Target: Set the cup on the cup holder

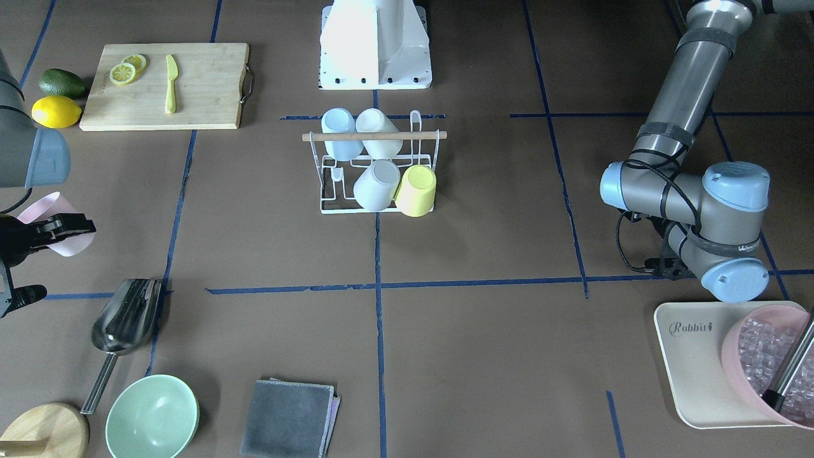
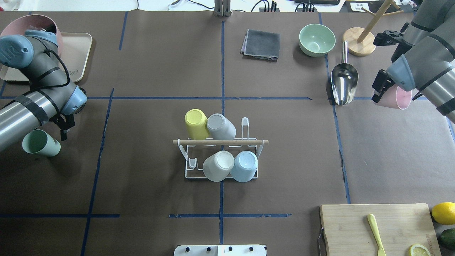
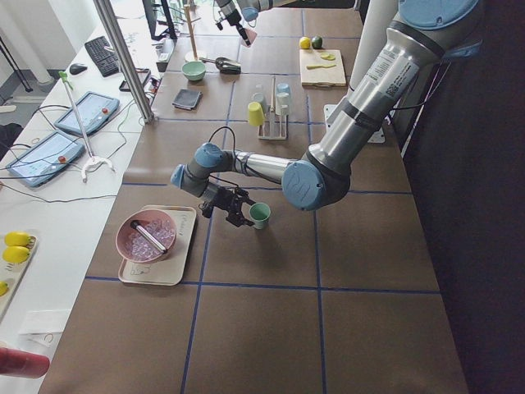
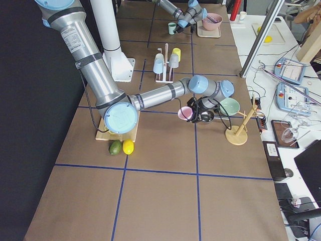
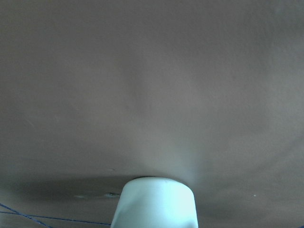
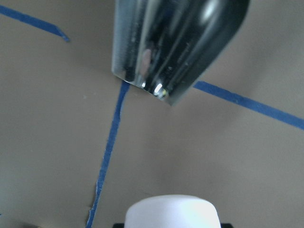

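The white wire cup holder (image 2: 222,172) with a wooden rod (image 2: 220,142) stands at the table's middle. It carries a yellow cup (image 2: 195,123), a grey cup (image 2: 220,126), a white cup (image 2: 218,166) and a light blue cup (image 2: 245,166). My left gripper (image 2: 58,137) is open beside a green cup (image 2: 39,143), standing on the table at the left; its base shows in the left wrist view (image 5: 154,202). My right gripper (image 2: 382,93) is shut on a pink cup (image 2: 398,99) at the far right, above the table beside the metal scoop (image 2: 344,83).
A green bowl (image 2: 317,39), a wooden mug tree (image 2: 359,44) and a grey cloth (image 2: 261,44) lie at the far side. A tray (image 2: 80,49) with a pink bowl (image 1: 769,362) is far left. A cutting board (image 2: 376,227), lemon (image 2: 443,212) and avocado (image 2: 448,237) are near right.
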{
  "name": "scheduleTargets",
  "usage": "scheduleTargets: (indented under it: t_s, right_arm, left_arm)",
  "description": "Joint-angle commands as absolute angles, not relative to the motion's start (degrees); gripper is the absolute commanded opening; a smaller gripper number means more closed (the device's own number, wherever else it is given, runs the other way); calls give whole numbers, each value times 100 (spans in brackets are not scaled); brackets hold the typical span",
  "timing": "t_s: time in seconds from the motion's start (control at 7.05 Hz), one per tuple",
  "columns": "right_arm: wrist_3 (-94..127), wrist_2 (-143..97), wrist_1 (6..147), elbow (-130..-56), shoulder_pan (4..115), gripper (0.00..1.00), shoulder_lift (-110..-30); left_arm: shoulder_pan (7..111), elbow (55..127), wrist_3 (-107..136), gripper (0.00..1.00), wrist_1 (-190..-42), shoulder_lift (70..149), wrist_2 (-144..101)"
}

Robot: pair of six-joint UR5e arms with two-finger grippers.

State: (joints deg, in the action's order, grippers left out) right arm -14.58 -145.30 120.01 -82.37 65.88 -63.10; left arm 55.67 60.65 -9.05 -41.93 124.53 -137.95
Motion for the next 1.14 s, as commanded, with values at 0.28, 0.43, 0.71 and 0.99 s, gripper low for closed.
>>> scheduleTargets:
  t_s: [0.28,0.43,0.71,0.99]
  right_arm:
    - [-1924,-14643,10775,-8904,6575,0,-6275]
    - [-1925,-14695,10158,-8895,6618,0,-6301]
    - [-1951,-14939,9661,-8869,6627,0,-6258]
    - [-2390,-15090,8925,-8842,6601,0,-6258]
  left_arm:
    - [5432,6056,-905,100,-4166,12279,-13799]
    - [5423,6056,-905,100,-4166,12261,-13799]
    - [5423,6073,-914,100,-3956,12252,-13799]
    - [5432,6091,-923,60,-3720,12261,-13808]
